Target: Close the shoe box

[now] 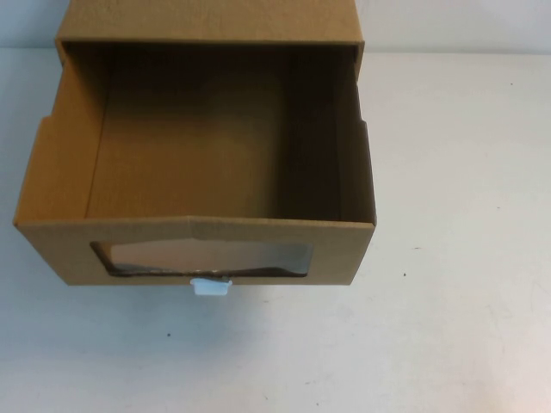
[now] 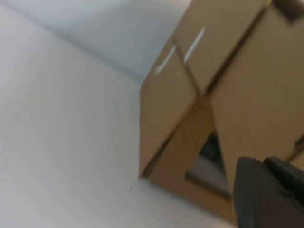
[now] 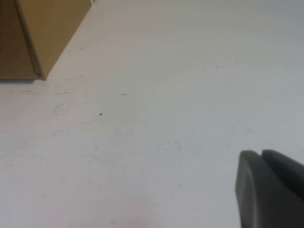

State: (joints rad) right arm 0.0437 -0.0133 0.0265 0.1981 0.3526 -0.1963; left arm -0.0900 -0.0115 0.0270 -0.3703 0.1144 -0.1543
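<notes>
**Shoe box open, both grippers off to the sides**

Shoe box point(image 1: 198, 163) sits mid-table point(image 1: 465, 327), cardboard, open top, drawer pulled out of its sleeve at the far end. Near wall has a window cutout point(image 1: 202, 258) w/ a small white tab point(image 1: 212, 286) just below it. Nothing blocks the box.

High view shows no arms. Left gripper point(image 2: 270, 194) is near the box's outer corner, not touching; finger spread: can't tell. Right gripper point(image 3: 270, 190) hangs over bare table, well apart from the box corner point(image 3: 33, 38); spread also unclear.
</notes>
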